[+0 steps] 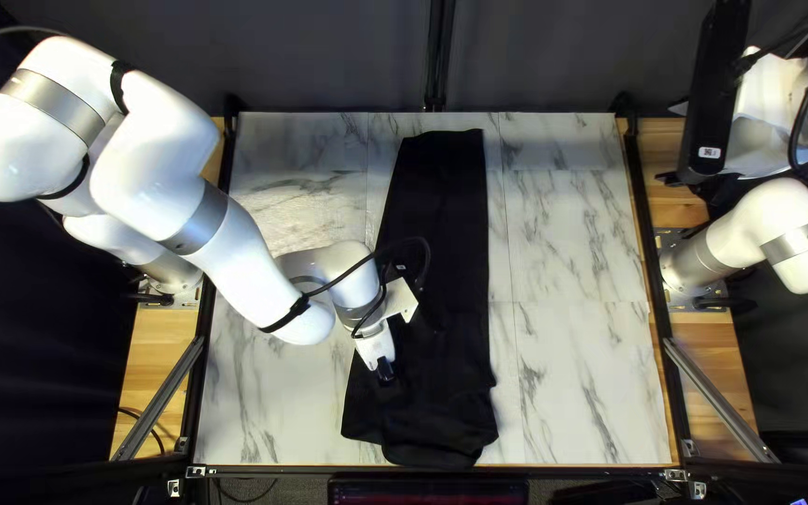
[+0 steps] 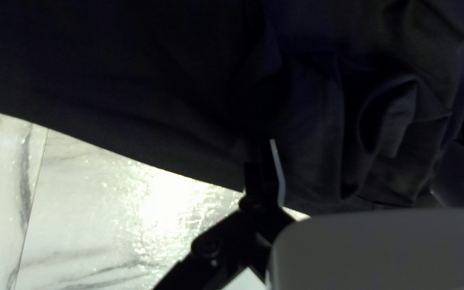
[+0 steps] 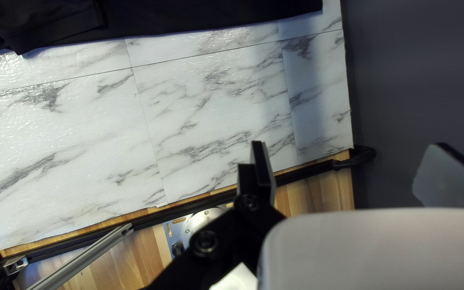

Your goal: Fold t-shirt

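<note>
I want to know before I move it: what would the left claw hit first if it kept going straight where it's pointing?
The black t-shirt: the left claw points down at its cloth. How much gap is left, if any, I can't tell.

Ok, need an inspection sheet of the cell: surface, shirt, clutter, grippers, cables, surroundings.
Surface: marble-look table, visible parts flat, seams showing.
Shirt: black, laid as a long strip from near the far edge to the near edge; rumpled at the near end.
Clutter: nothing seen.
Left gripper: open, at the shirt's left side, toward its near end.
Right gripper: open, away from the shirt.
Cables: black loop at left wrist, above shirt; another along right arm.
Surroundings: dark curtain behind, wood boards at both sides.
</note>
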Robot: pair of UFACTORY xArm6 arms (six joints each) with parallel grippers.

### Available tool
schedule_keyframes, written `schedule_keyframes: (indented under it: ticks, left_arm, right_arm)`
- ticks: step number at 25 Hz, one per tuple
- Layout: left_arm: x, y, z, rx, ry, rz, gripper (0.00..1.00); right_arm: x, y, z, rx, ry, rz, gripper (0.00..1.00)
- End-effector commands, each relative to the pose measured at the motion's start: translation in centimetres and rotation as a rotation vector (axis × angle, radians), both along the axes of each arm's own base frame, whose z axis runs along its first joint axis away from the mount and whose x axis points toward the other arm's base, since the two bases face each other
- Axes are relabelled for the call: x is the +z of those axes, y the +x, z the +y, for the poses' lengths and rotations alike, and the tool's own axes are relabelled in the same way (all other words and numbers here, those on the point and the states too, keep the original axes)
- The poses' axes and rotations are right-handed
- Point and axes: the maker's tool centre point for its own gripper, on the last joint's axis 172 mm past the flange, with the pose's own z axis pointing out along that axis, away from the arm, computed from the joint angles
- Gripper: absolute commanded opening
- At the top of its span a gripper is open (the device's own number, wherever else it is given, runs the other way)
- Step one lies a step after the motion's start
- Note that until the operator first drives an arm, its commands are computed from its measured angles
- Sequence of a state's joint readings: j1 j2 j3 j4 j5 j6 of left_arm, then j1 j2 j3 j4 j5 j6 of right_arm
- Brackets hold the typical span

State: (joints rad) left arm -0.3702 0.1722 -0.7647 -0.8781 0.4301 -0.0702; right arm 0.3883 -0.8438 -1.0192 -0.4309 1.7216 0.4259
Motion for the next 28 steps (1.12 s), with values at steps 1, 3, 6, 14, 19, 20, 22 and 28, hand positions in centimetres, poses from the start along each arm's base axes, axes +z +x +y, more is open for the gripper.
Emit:
schedule_keyframes:
  ticks: [1, 3, 6, 14, 19, 20, 22, 28]
  left_arm:
    - [-0.1, 0.9, 0.2, -0.007, -0.01, -0.007, 0.06]
    - [-0.1, 1.4, 0.3, -0.013, -0.014, -0.01, 0.0]
    - [0.0, 1.9, 0.8, -0.019, -0.018, -0.012, 0.0]
    - [2.3, 3.0, 3.3, -0.077, -0.02, 0.007, 0.06]
    - [3.0, 3.8, 3.8, -0.14, -0.034, 0.022, 0.38]
    - [2.8, 3.9, 3.9, -0.155, -0.04, 0.023, 0.52]
    - [2.4, 3.9, 4.1, -0.193, -0.056, 0.028, 0.83]
    - [2.8, 3.1, 4.9, -0.253, -0.05, 0.037, 1.0]
  right_arm:
    - [0.0, 0.0, 0.0, 0.0, 0.0, 0.0, 1.0]
    - [0.0, 0.0, 0.0, 0.0, 0.0, 0.0, 1.0]
    - [0.0, 0.0, 0.0, 0.0, 0.0, 0.0, 1.0]
    - [0.0, 0.0, 0.0, 0.0, 0.0, 0.0, 1.0]
    - [0.0, 0.0, 0.0, 0.0, 0.0, 0.0, 1.0]
    - [0.0, 0.0, 0.0, 0.0, 0.0, 0.0, 1.0]
    - [0.0, 0.0, 0.0, 0.0, 0.0, 0.0, 1.0]
    - [0.0, 0.0, 0.0, 0.0, 0.0, 0.0, 1.0]
